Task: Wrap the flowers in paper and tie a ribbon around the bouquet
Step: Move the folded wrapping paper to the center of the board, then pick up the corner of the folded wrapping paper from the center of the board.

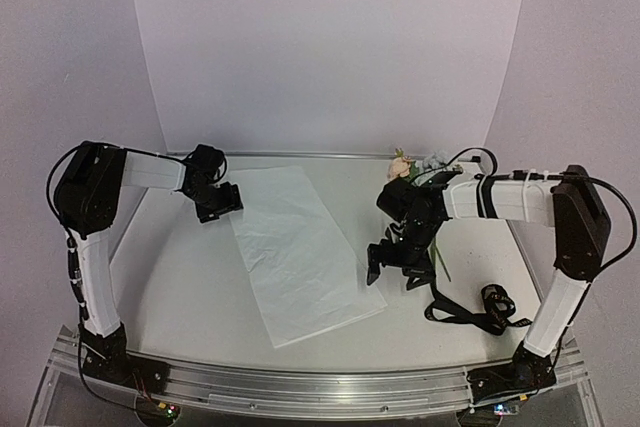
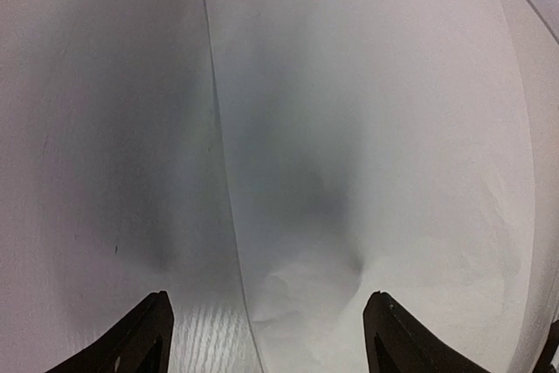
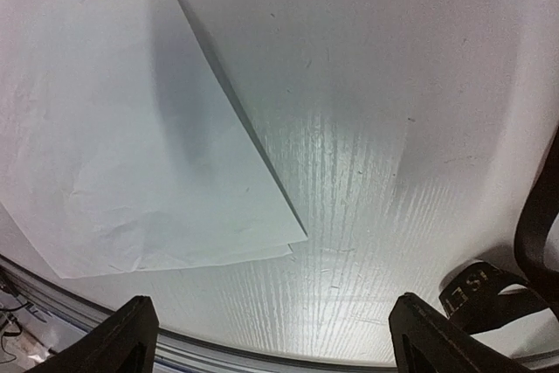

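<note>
1. Jaws wide and empty, the left gripper [image 2: 269,303] hovers over the paper's [image 1: 300,247] far-left edge; this arm is nearer
2. Paper lies flat, long axis far-left to near-right
3. The right gripper [image 3: 272,307], wide, empty, is near the flowers [image 1: 410,167]

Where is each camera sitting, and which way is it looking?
Top external: high behind the arms, looking down on the table, paper, flowers and ribbon; both arms, left gripper and right gripper show.
Left wrist: on the left arm, looking down at the paper's edge; its own fingertips show.
Right wrist: on the right arm, looking down at a paper corner and ribbon loop; its own fingertips show.
Shared: both wrist views see the paper on the table.
</note>
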Controlling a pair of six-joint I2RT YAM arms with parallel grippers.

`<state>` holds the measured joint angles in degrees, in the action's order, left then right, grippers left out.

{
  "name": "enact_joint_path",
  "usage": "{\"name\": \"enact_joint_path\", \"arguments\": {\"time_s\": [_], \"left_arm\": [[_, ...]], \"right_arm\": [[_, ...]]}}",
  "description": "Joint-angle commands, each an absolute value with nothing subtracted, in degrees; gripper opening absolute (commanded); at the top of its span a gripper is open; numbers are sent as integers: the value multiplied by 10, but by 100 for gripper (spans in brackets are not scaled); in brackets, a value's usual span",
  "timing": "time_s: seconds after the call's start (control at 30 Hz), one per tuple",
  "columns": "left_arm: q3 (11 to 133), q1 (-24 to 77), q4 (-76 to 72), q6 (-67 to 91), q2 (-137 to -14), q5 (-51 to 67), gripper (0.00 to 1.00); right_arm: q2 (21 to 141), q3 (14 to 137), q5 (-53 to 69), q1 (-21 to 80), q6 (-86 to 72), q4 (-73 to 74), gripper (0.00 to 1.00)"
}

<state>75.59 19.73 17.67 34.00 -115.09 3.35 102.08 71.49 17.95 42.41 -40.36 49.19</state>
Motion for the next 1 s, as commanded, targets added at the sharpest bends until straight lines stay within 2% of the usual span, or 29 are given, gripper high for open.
{"name": "enact_joint_path", "arguments": {"time_s": [0.0, 0.13, 0.27, 0.53, 0.77, 0.97], "left_arm": [[801, 186, 170, 305, -1192, 48, 73], [832, 184, 160, 276, -1228, 80, 62], [864, 184, 152, 254, -1262, 132, 45], [866, 190, 132, 266, -1274, 199, 19], [837, 214, 113, 287, -1267, 207, 12], [816, 220, 92, 314, -1268, 210, 10]], "right_arm": [[1041, 744, 184, 423, -403, 484, 96], [1055, 748, 184, 423, -408, 469, 97], [1064, 744, 190, 423, -425, 453, 97], [1057, 656, 206, 423, -531, 338, 96], [1068, 608, 208, 425, -591, 261, 92], [1078, 593, 231, 427, -661, 183, 78]]}}
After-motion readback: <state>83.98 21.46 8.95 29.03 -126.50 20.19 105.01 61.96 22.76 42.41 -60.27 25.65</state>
